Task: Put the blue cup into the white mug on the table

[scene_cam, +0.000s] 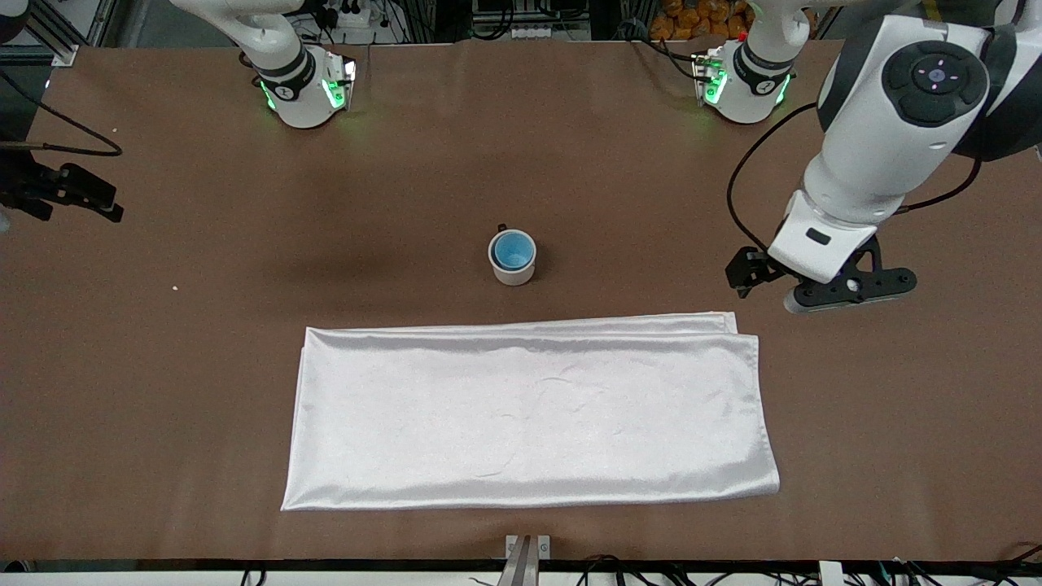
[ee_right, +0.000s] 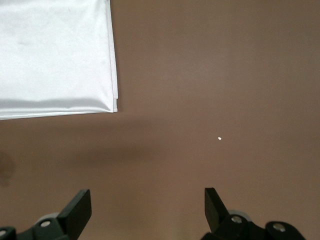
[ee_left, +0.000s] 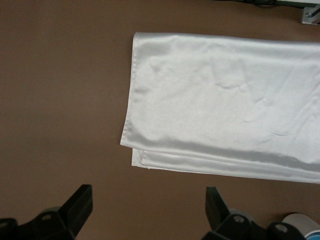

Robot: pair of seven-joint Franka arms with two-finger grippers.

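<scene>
White folded cloth (scene_cam: 529,415) lies nearest the camera, flat on the table (scene_cam: 163,366). Just farther from the camera than it, mid-table, the white mug (scene_cam: 513,273) stands upright with the blue cup (scene_cam: 514,249) already sitting inside it, rim about level with the mug's, black handle on the side toward the robot bases. So the placement looks done; what's left, by my read, is only backing off cleanly. Left gripper (scene_cam: 814,281) hangs over bare brown table toward the left arm's end, well apart from the mug, fingers (ee_left: 80,202) spread wide with nothing between them; its wrist view catches the cloth corner and a sliver of mug at the frame edge. Right gripper (ee_right: 147,210) is also wide apart and empty, over bare table near the cloth's corner at the right arm's end; that arm seems to be waiting. To finish well: keep the left arm high and move it away from the mug, not across it, so nothing knocks the nested pair or snags the cloth. A small white speck (ee_right: 219,138) lies on the table, irrelevant.
</scene>
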